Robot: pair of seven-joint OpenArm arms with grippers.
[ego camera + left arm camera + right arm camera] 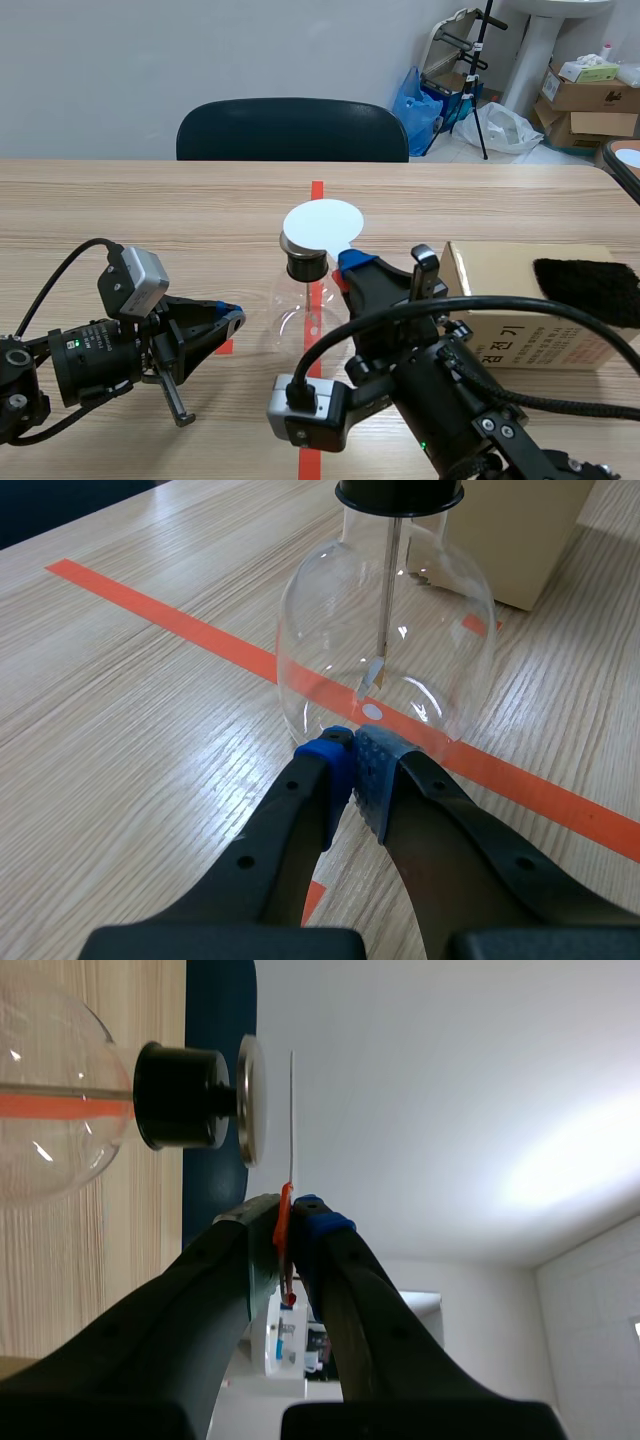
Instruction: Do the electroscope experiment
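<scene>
Electroscope (pixel 303 300) midway between left and right edges of desk (pixel 150 210) | right jaws pinching white disc (pixel 322 222) just above its metal cap (pixel 250 1100), apart | left jaws pressed together just beside electroscope

The scene view looks from between the arms across the table (pixel 150 200) toward a dark chair (pixel 292 128). The left wrist view sits low and close, facing forward and down past the left gripper (pixel 355 746) at the flask (pixel 385 650). The right wrist view, rolled sideways, looks past the right gripper (pixel 290 1215) at the stopper (pixel 178 1095) and the white disc (pixel 292 1120), edge-on. All three share the flask.
</scene>
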